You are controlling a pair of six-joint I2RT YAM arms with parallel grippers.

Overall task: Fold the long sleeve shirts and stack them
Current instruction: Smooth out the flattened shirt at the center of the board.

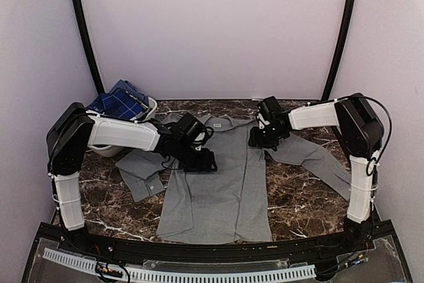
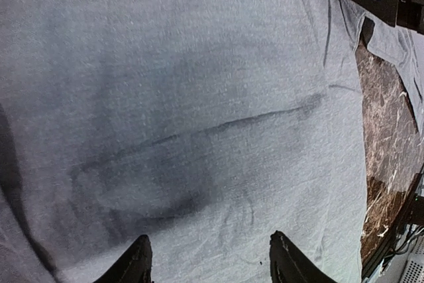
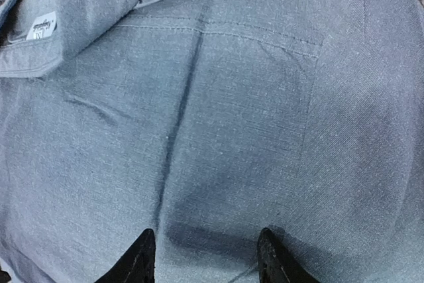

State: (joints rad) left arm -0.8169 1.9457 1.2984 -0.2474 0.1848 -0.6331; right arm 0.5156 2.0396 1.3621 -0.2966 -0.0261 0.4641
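The mid-grey long sleeve shirt (image 1: 215, 190) lies spread flat in the middle of the marble table (image 1: 301, 200), collar at the far side and both sleeves out to the sides. My left gripper (image 1: 199, 160) is low over its left chest, jaws open, with only flat grey cloth (image 2: 199, 97) between the fingertips (image 2: 140, 256). My right gripper (image 1: 260, 140) is down on the shirt's right shoulder just below the collar (image 3: 93, 4), jaws open, tips against unpinched fabric (image 3: 232, 130). The dark blue plaid shirt (image 1: 120, 102) sits bunched in the basket at the far left.
A white plastic basket (image 1: 151, 107) stands at the back left corner under the left arm. The grey shirt's right sleeve (image 1: 318, 157) trails toward the right arm's base, and the left sleeve (image 1: 142, 171) lies bent near the left arm. Black frame posts rise at the back.
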